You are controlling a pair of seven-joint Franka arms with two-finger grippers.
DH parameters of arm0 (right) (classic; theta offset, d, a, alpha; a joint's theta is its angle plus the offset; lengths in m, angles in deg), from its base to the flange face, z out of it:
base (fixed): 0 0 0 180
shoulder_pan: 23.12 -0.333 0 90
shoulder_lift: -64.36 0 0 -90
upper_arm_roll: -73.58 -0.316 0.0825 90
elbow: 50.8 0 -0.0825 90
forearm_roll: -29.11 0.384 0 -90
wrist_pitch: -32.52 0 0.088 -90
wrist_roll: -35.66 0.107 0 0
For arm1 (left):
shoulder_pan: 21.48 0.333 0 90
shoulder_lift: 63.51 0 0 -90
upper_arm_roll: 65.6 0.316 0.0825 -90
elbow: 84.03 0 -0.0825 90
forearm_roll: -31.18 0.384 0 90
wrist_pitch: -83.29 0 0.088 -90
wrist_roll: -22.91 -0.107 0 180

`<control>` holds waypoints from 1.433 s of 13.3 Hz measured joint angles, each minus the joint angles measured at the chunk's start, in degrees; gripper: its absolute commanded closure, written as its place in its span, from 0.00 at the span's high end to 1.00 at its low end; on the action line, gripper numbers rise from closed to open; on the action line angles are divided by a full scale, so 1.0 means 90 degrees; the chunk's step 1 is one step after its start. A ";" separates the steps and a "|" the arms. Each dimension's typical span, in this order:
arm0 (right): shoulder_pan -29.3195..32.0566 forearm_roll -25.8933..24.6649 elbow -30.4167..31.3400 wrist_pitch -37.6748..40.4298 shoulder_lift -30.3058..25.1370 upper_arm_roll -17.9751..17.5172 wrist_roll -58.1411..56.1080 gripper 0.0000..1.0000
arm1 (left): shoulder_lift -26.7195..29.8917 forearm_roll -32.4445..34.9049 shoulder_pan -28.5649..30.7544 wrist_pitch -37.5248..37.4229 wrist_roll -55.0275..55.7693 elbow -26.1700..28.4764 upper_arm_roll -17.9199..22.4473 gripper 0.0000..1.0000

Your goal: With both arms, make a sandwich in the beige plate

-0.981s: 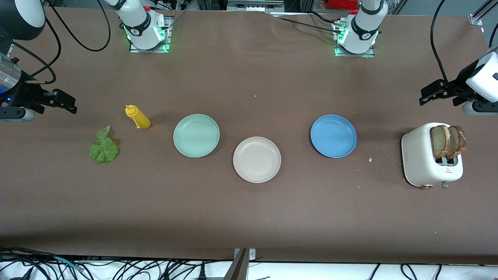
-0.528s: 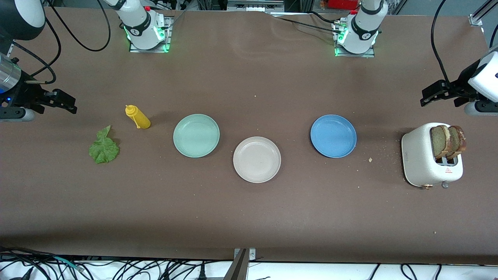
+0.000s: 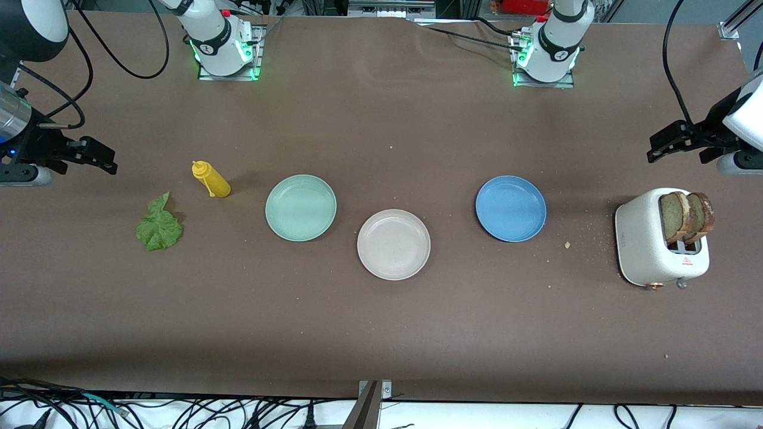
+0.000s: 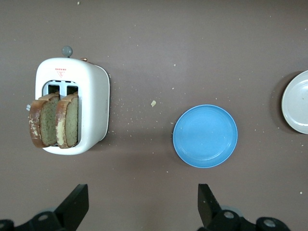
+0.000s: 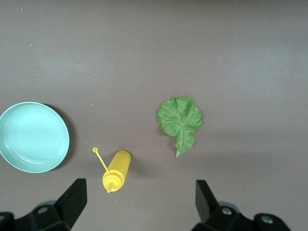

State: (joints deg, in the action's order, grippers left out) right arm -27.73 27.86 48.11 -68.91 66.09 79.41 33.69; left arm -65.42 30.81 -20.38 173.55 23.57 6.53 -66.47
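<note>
Progress: nothing assembled | beige plate (image 3: 393, 244) bare at frame centre on tabletop (image 3: 381, 322) | bread slices (image 3: 686, 216) in toaster (image 3: 647, 244), right edge | lettuce (image 3: 158, 226) at left | left hand (image 4: 139, 204) and right hand (image 5: 137, 202) both spread, empty.

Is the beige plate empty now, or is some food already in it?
Empty. The beige plate shows only its bare inside; both bread slices stand in the toaster.

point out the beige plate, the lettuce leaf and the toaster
beige plate (image 3: 393, 271), front view, bare rim nearest the camera
lettuce leaf (image 3: 159, 229), front view, middle of leaf
toaster (image 3: 641, 241), front view, white side wall
</note>
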 measured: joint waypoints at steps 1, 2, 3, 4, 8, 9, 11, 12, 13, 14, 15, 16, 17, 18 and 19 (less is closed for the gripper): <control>0.0000 0.0000 0.0000 0.0000 0.0000 0.0000 0.0000 1.00 | 0.0000 0.0000 0.0000 -0.0030 0.0000 0.0000 -0.0001 1.00; 0.0000 0.0000 0.0000 0.0000 0.0000 0.0000 0.0000 1.00 | -0.0001 0.0000 0.0000 -0.0040 0.0000 0.0000 -0.0002 1.00; 0.0000 0.0000 0.0000 0.0000 0.0001 0.0000 0.0000 1.00 | -0.0001 0.0000 0.0000 -0.0045 0.0000 0.0000 -0.0003 1.00; 0.0000 0.0000 0.0000 0.0000 0.0002 0.0000 0.0000 1.00 | -0.0005 0.0000 0.0000 -0.0059 0.0000 0.0000 -0.0003 1.00; 0.0000 0.0002 0.0000 0.0000 0.0006 0.0000 0.0000 1.00 | -0.0080 0.0000 -0.0005 -0.0278 0.0000 0.0001 -0.0056 1.00; 0.0000 0.0003 0.0000 0.0000 0.0007 0.0000 0.0000 1.00 | -0.0088 0.0000 -0.0006 -0.0317 0.0000 0.0001 -0.0093 1.00; 0.0000 0.0004 0.0000 0.0000 0.0009 0.0000 0.0000 1.00 | -0.0089 0.0000 -0.0014 -0.0332 0.0000 0.0000 -0.0116 1.00; 0.0000 0.0004 0.0000 0.0000 0.0009 0.0000 0.0000 1.00 | -0.0089 0.0000 -0.0014 -0.0334 -0.0001 0.0000 -0.0116 1.00; 0.0000 0.0005 0.0000 -0.0002 0.0009 0.0000 0.0000 1.00 | -0.0089 0.0000 -0.0014 -0.0334 -0.0001 0.0000 -0.0116 1.00; 0.0001 0.0005 0.0000 -0.0003 0.0010 0.0000 0.0000 1.00 | -0.0088 0.0000 -0.0014 -0.0334 -0.0001 0.0000 -0.0116 1.00; 0.0000 0.0006 0.0000 -0.0005 0.0010 0.0000 0.0000 1.00 | -0.0088 0.0000 -0.0013 -0.0334 -0.0001 -0.0005 -0.0116 1.00; 0.0001 0.0006 0.0000 -0.0006 0.0010 0.0000 0.0000 1.00 | -0.0086 0.0000 -0.0010 -0.0334 -0.0001 -0.0011 -0.0111 1.00; 0.0001 0.0006 0.0000 -0.0006 0.0010 0.0000 0.0000 1.00 | -0.0086 0.0000 -0.0003 -0.0334 -0.0001 -0.0017 -0.0103 1.00; 0.0001 0.0007 0.0000 -0.0007 0.0010 0.0000 0.0000 1.00 | -0.0086 0.0000 0.0006 -0.0334 -0.0001 -0.0019 -0.0098 1.00; 0.0001 0.0007 0.0000 -0.0007 0.0010 0.0000 0.0000 1.00 | -0.0086 0.0000 0.0012 -0.0335 -0.0001 -0.0019 -0.0093 1.00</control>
State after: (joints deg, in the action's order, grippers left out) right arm -27.73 27.93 48.12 -68.98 66.18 79.42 33.69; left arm -66.19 30.81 -20.27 170.54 23.56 6.36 -67.31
